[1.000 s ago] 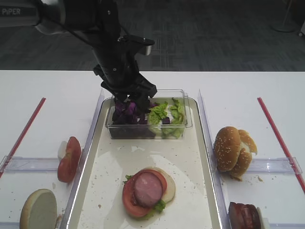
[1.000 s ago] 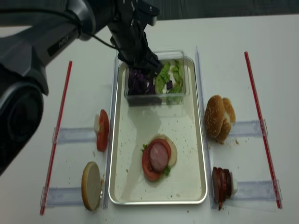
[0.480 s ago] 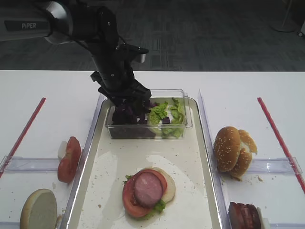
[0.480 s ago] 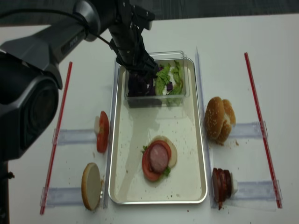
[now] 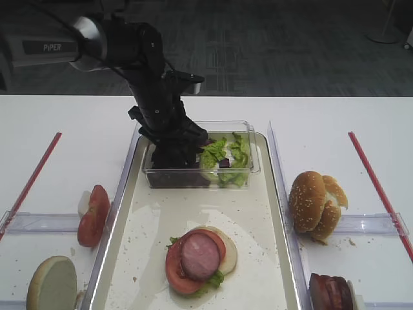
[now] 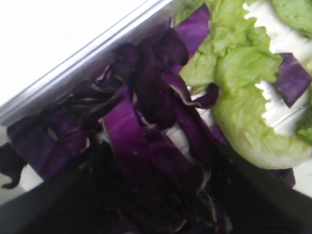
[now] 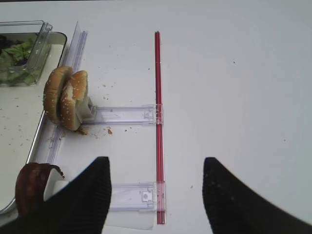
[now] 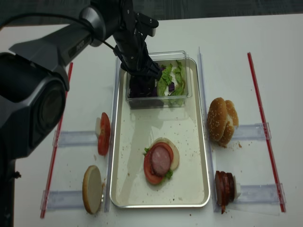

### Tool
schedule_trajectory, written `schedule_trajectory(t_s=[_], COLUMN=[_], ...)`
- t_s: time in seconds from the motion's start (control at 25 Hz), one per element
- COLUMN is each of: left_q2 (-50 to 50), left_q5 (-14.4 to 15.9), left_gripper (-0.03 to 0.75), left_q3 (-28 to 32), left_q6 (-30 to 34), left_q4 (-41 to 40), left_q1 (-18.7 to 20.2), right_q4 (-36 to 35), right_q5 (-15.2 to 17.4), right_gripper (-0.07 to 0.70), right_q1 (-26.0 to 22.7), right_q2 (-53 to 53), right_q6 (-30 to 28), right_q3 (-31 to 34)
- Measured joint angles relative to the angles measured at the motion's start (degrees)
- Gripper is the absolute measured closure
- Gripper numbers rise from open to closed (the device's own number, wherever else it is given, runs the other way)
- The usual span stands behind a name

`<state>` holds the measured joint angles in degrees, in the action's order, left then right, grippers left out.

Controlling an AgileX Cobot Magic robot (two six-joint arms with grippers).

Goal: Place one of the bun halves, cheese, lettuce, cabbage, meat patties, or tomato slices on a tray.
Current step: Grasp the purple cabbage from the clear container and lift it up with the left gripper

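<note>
My left gripper [image 5: 175, 152] [image 8: 142, 78] reaches down into a clear plastic tub [image 5: 248, 126] at the far end of the tray [image 5: 122, 194] [image 8: 189, 142]. It is open, its fingers sunk wide apart in the purple cabbage [image 6: 146, 126] [image 8: 139, 89]. Light-green lettuce [image 5: 226, 155] [image 6: 243, 87] fills the tub's right side. Near the tray's front lies a stack: a bun half [image 5: 229, 248], a tomato slice [image 5: 174, 271] and a meat patty [image 5: 200, 255] on top. Over the table to the right of the tray, my right gripper [image 7: 156, 161] hangs open, holding nothing.
Left of the tray stand tomato slices [image 5: 93, 216] and a flat bun half [image 5: 51, 284] in clear holders. On the right are sesame bun halves [image 5: 316, 205] [image 7: 66, 97] and meat patties [image 5: 330, 292] [image 7: 31, 187]. Red strips [image 5: 32, 177] [image 5: 377, 187] mark both sides.
My left gripper has come down from just above the tub into the cabbage, its arm swinging slightly right. Nothing else has moved.
</note>
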<state>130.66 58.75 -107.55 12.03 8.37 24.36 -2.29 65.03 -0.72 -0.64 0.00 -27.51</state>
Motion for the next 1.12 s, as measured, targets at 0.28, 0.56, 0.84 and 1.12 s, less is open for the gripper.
schedule_trajectory(t_s=[0.28, 0.56, 0.84, 1.12], left_q2=[1.0, 1.1, 1.2, 1.2], left_q5=[-1.2, -1.7, -1.7, -1.7], left_gripper=[0.335, 0.388, 0.506, 0.644], left_q3=[-0.1, -0.1, -0.1, -0.1], left_q6=[0.1, 0.1, 0.1, 0.1], left_q4=[0.2, -0.2, -0.6, -0.6], left_q1=[0.1, 0.1, -0.1, -0.1], right_q4=[0.0, 0.0, 0.0, 0.0], right_q5=[0.0, 0.0, 0.0, 0.0], right_gripper=[0.186, 0.186, 0.186, 0.186], right_q1=[0.0, 0.0, 0.0, 0.0], right_q2=[0.0, 0.0, -0.1, -0.1], right_q6=[0.0, 0.0, 0.0, 0.0], right_q3=[0.0, 0.0, 0.0, 0.0])
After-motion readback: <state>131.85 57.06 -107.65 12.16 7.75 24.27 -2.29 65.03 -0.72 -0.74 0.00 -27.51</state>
